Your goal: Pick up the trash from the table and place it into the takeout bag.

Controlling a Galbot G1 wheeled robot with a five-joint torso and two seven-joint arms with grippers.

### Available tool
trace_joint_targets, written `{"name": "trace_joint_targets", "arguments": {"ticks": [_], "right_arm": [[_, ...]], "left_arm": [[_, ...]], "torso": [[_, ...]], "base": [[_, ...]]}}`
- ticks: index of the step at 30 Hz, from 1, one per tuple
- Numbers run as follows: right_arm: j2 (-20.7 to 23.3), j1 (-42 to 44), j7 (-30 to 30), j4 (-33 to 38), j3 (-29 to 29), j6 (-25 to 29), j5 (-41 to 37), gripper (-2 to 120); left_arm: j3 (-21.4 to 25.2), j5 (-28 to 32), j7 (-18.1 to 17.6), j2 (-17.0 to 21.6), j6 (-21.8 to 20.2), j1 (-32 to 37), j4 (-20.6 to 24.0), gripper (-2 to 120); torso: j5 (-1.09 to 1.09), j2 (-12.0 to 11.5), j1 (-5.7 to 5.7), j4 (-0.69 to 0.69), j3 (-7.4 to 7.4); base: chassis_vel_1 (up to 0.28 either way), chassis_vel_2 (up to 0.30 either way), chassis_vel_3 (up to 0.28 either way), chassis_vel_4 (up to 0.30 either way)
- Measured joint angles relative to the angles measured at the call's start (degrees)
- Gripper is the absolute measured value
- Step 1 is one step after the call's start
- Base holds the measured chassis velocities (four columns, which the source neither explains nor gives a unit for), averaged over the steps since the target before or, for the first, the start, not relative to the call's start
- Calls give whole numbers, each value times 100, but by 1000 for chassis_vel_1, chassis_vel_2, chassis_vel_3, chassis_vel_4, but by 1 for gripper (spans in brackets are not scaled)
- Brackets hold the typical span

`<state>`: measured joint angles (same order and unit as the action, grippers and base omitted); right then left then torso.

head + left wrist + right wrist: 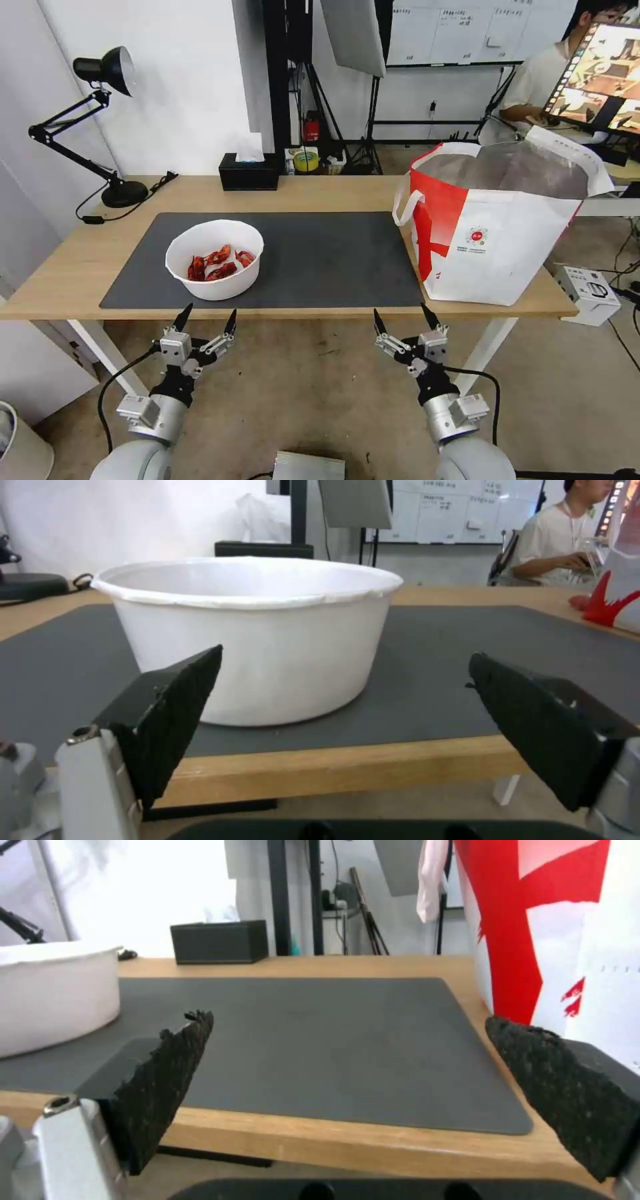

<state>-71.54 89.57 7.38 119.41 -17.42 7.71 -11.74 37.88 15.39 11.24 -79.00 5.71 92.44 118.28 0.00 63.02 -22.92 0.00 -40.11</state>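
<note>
Both end effectors hover spread before the tabletop point(320, 193) edge: left end effector point(207, 319), right end effector point(402, 318). White bowl of crayfish shells point(215, 259) sits on the grey mat point(320, 257), takeout bag point(497, 227) far right. I'd straddle the rim squarely, keeping it level.

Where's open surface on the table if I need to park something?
Most of the grey mat is bare between the white bowl and the takeout bag. Bare wood lies between tissue box and bag. Left back corner is crowded by the desk lamp. Both pincers, left and right, hover open before the front edge.
</note>
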Motion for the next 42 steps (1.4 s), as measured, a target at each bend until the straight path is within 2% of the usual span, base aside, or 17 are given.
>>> {"name": "trace_joint_targets", "arguments": {"ticks": [7, 20, 23, 24, 27, 28, 30, 31, 32, 33, 36, 38, 39, 41, 42], "right_arm": [[-33, 53, 151, 171, -16, -60, -113, 100], [-75, 153, 161, 161, -154, -52, -25, 100], [-76, 154, 158, 157, -156, -47, -23, 100], [-76, 154, 158, 157, -156, -47, -23, 100], [-77, 155, 154, 153, -157, -46, -21, 100], [-77, 155, 154, 153, -157, -46, -21, 100], [-78, 154, 154, 153, -157, -45, -20, 100], [-78, 154, 154, 153, -157, -45, -20, 100], [-77, 154, 154, 152, -157, -44, -20, 100], [-78, 154, 153, 151, -157, -44, -20, 100], [-78, 154, 152, 150, -157, -43, -19, 100], [-78, 153, 152, 149, -157, -42, -19, 100], [-78, 153, 152, 149, -157, -42, -19, 100], [-78, 152, 149, 147, -155, -41, -19, 100], [-78, 152, 149, 147, -155, -41, -19, 100]], "left_arm": [[-35, 69, -1, -9, -186, -23, 208, 100], [-22, 153, -2, 83, -273, -37, 285, 100], [136, 491, -99, 433, -482, -83, 428, 100], [136, 491, -99, 433, -482, -83, 428, 100], [284, 875, -337, 966, -761, -296, 450, 100], [284, 875, -337, 966, -761, -296, 450, 100], [329, 1095, -441, 1313, -950, -513, 372, 100], [329, 1095, -441, 1313, -950, -513, 372, 100], [330, 1198, -464, 1499, -1035, -624, 307, 100], [325, 1379, -494, 1861, -1180, -826, 177, 100], [349, 1532, -520, 2161, -1274, -955, 84, 100], [552, 1742, -640, 2605, -1575, -1068, 21, 100], [552, 1742, -640, 2605, -1575, -1068, 21, 100], [704, 2026, -674, 3267, -2005, -1410, -213, 100], [704, 2026, -674, 3267, -2005, -1410, -213, 100]], "torso": [[0, 0, 0, 0, 0], [-1, 0, 0, -1, 0], [-1, 0, 0, 0, 0], [-1, 0, 0, 0, 0], [-2, 0, 0, 0, 0], [-2, 0, 0, 0, 0], [-1, 0, 0, 0, 0], [-1, 0, 0, 0, 0], [-2, 0, 0, 0, 0], [-2, 0, 0, -1, 0], [-2, 0, 0, -2, 0], [-2, 0, 0, -1, -1], [-2, 0, 0, -1, -1], [-2, 0, 1, 4, 0], [-2, 0, 1, 4, 0]], "base": [[0, 0, 0, 0], [0, 0, 0, 0], [0, 0, 0, 0], [0, 0, 0, 0], [0, 0, 0, 0], [0, 0, 0, 0], [0, 0, 0, 0], [0, 0, 0, 0], [0, 0, 0, 0], [0, 0, 0, 0], [0, 0, 0, 0], [0, 0, 0, 0], [0, 0, 0, 0], [0, 0, 0, 0], [0, 0, 0, 0]]}}
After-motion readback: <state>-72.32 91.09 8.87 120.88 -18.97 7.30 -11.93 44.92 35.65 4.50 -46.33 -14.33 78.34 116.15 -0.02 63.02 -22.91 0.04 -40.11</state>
